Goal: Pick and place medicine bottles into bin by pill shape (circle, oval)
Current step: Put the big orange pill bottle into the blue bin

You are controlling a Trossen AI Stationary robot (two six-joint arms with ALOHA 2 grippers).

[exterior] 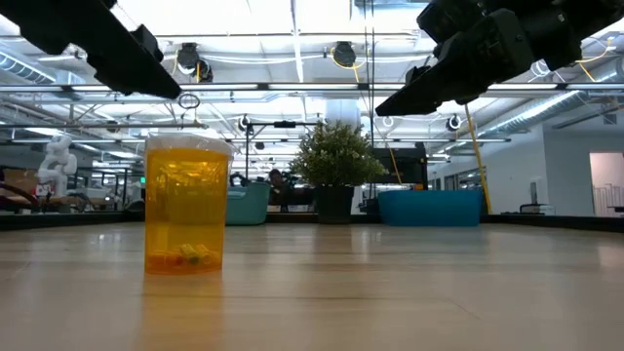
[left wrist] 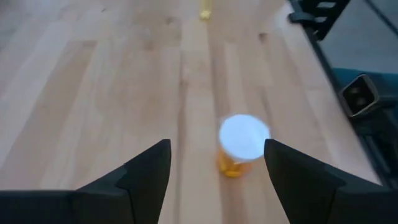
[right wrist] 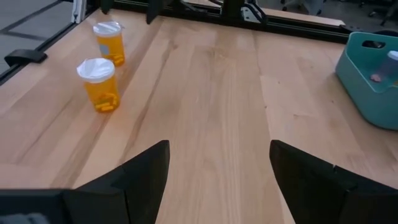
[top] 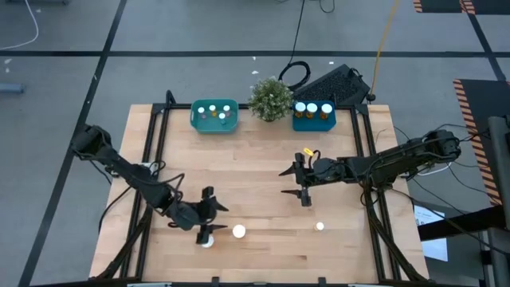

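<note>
While the left gripper (top: 209, 214) hangs over the table's 7 o'clock area, fingers spread, an amber white-capped medicine bottle (left wrist: 240, 145) stands just ahead. Right gripper (top: 302, 181) waits mid-table, fingers spread too.

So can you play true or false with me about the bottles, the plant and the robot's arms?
1. The plant stands between the teal bin and the blue bin. True.
2. The blue bin has three bottles in it. True.
3. The right tool is holding a bottle. False: it is open and empty.
4. Every bottle is already in a bin. False: some stand on the table, like this loose bottle.
5. The left tool is shut. False: it is open.
</note>
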